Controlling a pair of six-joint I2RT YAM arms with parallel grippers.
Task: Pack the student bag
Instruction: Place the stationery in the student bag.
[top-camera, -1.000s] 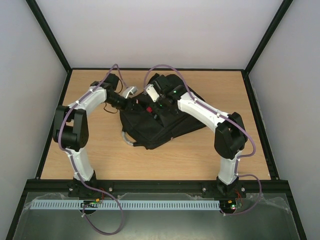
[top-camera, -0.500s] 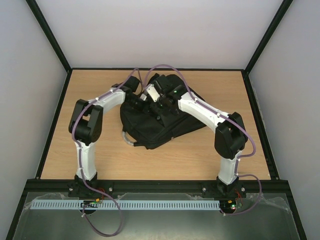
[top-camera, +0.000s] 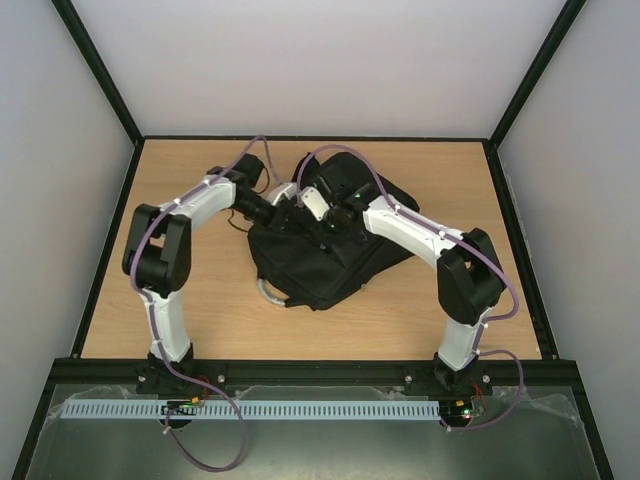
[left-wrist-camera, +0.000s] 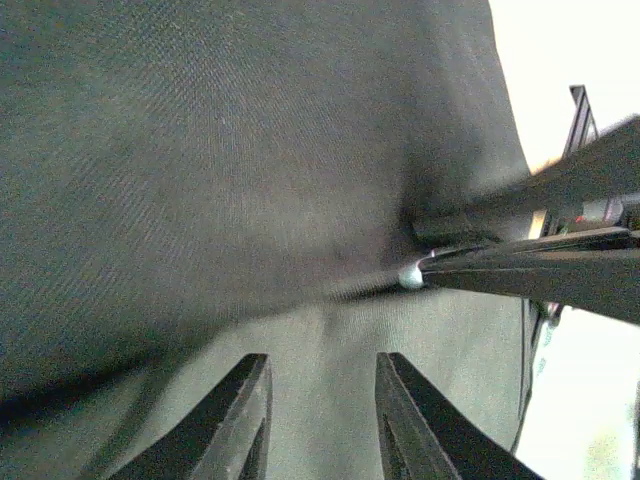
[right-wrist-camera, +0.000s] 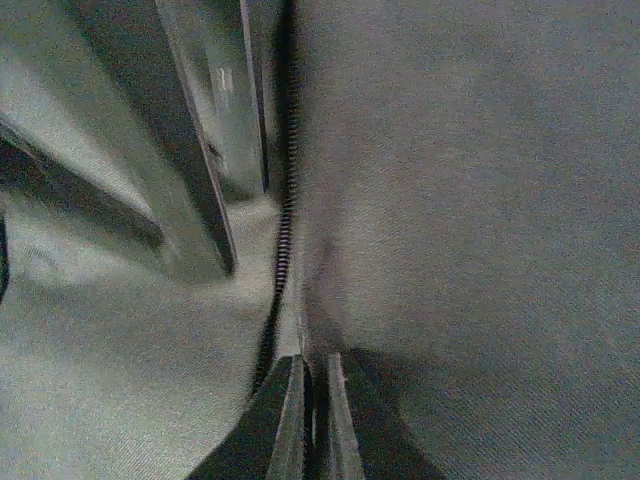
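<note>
Light wooden counter (top-camera: 440, 310) extending out to the left of the left hand (left-wrist-camera: 320, 362) and to the right of the right hand (right-wrist-camera: 315, 360), bordered by a thin black frame (top-camera: 100, 250). Plain white walls (top-camera: 320, 60) rise beyond the hands and on both sides of them. Nearer than the hands, a pale slotted rail (top-camera: 300, 410) runs along the counter's front edge, with a glossy grey sheet (top-camera: 320, 455) lying just in front of it.

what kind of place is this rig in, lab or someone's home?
Probably a lab robot cell: plain white walls in a black frame box in a wooden table, and the left arm and right arm are bolted at its near edge.
</note>
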